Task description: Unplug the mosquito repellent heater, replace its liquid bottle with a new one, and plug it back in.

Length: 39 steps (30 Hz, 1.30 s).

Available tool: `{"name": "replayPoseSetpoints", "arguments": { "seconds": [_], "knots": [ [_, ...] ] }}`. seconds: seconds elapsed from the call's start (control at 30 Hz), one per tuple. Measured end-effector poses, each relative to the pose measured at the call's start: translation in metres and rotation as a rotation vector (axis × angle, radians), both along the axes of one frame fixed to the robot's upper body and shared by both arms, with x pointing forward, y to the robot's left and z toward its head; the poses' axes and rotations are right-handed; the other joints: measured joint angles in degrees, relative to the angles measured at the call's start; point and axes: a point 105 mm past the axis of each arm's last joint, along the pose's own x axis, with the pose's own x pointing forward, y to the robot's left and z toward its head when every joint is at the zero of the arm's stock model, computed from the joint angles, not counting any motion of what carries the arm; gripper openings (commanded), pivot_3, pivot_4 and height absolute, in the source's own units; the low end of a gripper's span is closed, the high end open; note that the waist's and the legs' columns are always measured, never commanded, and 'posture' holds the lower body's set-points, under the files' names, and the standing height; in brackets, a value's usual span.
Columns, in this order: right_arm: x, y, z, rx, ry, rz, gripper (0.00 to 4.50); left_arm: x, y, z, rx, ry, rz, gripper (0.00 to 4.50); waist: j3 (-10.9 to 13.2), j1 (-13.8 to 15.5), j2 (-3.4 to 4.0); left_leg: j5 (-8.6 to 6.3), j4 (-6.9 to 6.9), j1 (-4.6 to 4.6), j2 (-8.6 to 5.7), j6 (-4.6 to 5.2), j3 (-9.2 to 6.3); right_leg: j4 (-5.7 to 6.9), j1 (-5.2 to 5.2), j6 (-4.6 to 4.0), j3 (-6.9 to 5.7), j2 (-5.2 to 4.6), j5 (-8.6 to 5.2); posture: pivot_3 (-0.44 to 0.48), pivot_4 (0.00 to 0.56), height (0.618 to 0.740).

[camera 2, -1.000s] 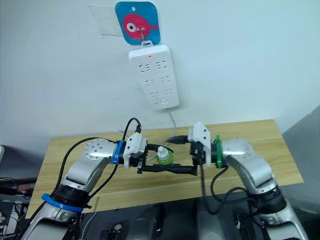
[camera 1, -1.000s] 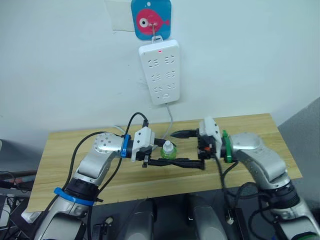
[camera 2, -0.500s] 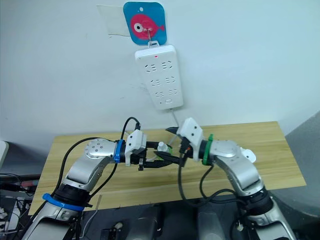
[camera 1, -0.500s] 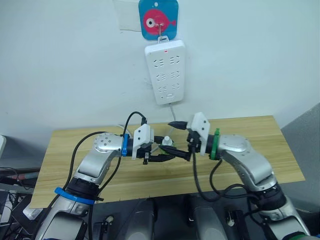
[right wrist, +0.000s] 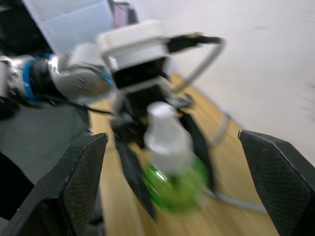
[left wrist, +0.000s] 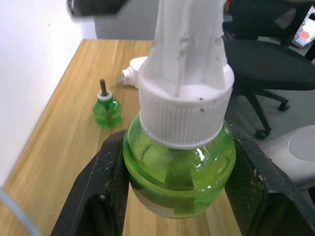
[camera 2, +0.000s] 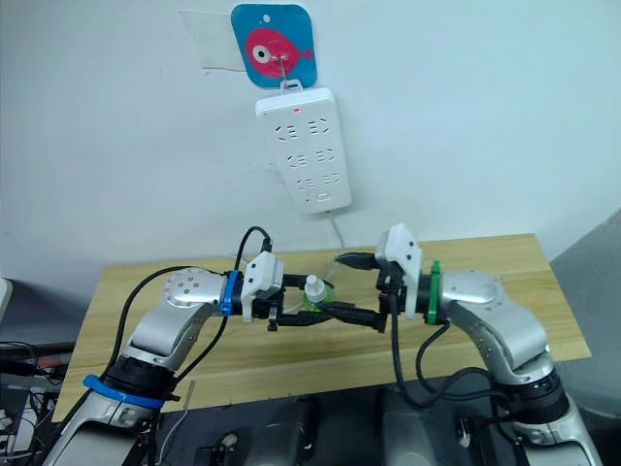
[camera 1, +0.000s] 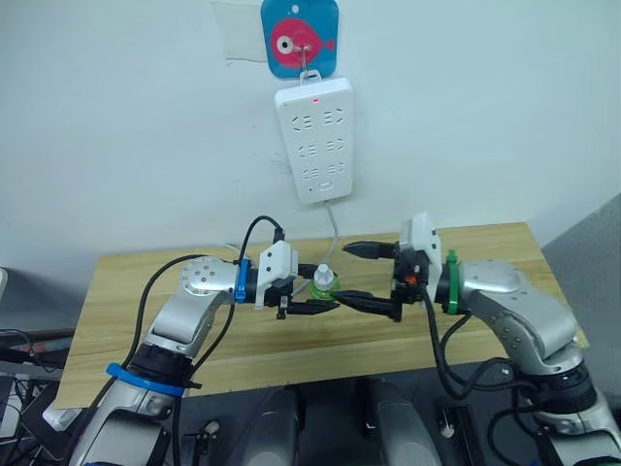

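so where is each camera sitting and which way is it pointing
Left eye view and right eye view: on the head, facing forward and down at the table and the wall power strip; both arms show.
Left wrist view: along the left gripper, shut on the green bottle.
Right wrist view: along the open right gripper, facing the left arm.
Shared: every view shows the held green bottle.
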Motion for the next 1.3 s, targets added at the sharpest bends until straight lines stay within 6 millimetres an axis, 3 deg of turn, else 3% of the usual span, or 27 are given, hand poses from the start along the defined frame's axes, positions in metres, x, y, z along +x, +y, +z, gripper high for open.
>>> {"name": "replayPoseSetpoints", "arguments": {
  "seconds": [0.1,0.27,0.47,0.7,0.83,0.97,1.07,1.3],
  "knots": [
    [0.007,0.015,-0.01,-0.002,-0.001,-0.027,4.46,0.001,-0.001,0.001,-0.001,-0.006,-0.002,2.26,0.0,0.0,0.0,0.01,0.01,0.0,-0.04,-0.02,0.01,0.0,0.0,0.0,0.02,0.0,0.0,-0.038,0.239,0.74],
    [0.022,0.015,-0.008,-0.002,-0.052,-0.092,4.46,0.0,-0.001,0.001,0.0,-0.004,-0.003,2.26,0.0,0.1,0.0,0.03,0.01,0.0,-0.06,-0.05,-0.02,-0.01,0.0,0.0,-0.01,0.0,0.0,-0.043,0.239,0.74],
    [0.028,-0.006,-0.009,-0.029,-0.063,-0.119,4.46,0.001,-0.001,0.001,0.0,-0.004,0.002,2.26,0.0,0.0,0.0,0.01,0.01,0.0,-0.02,-0.02,0.01,0.01,0.0,0.0,0.01,0.0,0.0,-0.052,0.238,0.74],
    [0.018,-0.041,-0.017,-0.052,0.011,-0.147,4.46,0.0,-0.001,0.001,0.0,-0.005,-0.008,2.26,0.0,0.0,0.0,0.0,0.02,0.0,-0.07,0.01,0.03,-0.01,0.02,0.0,0.02,-0.01,0.0,-0.06,0.233,0.74],
    [-0.006,-0.028,-0.009,-0.036,0.015,-0.017,4.46,-0.001,-0.001,0.001,0.002,-0.003,-0.019,2.26,-0.1,-0.3,0.01,-0.01,0.0,0.02,0.04,0.01,0.03,0.0,0.02,0.0,0.02,0.01,0.0,-0.058,0.231,0.74],
    [-0.006,-0.008,0.004,0.057,0.046,-0.001,4.46,-0.002,-0.003,0.0,0.0,-0.001,-0.028,2.26,-0.2,-0.5,0.05,0.0,0.0,0.01,0.03,0.0,0.02,0.01,0.0,0.0,0.02,0.02,0.0,-0.058,0.231,0.74],
    [-0.004,-0.001,0.009,0.065,0.043,-0.007,3.92,-0.003,-0.004,0.0,0.002,0.001,-0.033,2.26,-0.2,-0.3,0.06,0.01,0.0,0.0,-0.05,-0.01,0.01,-0.03,0.01,0.0,0.02,0.01,0.0,-0.048,0.225,0.74],
    [0.0,0.004,-0.001,0.022,0.031,-0.018,1.32,-0.006,-0.002,-0.002,0.013,0.007,-0.037,2.26,-0.5,0.1,0.06,0.0,0.01,0.01,-0.06,-0.01,0.01,-0.01,0.02,0.0,0.01,0.0,0.0,-0.044,0.221,0.74]
  ]
}}
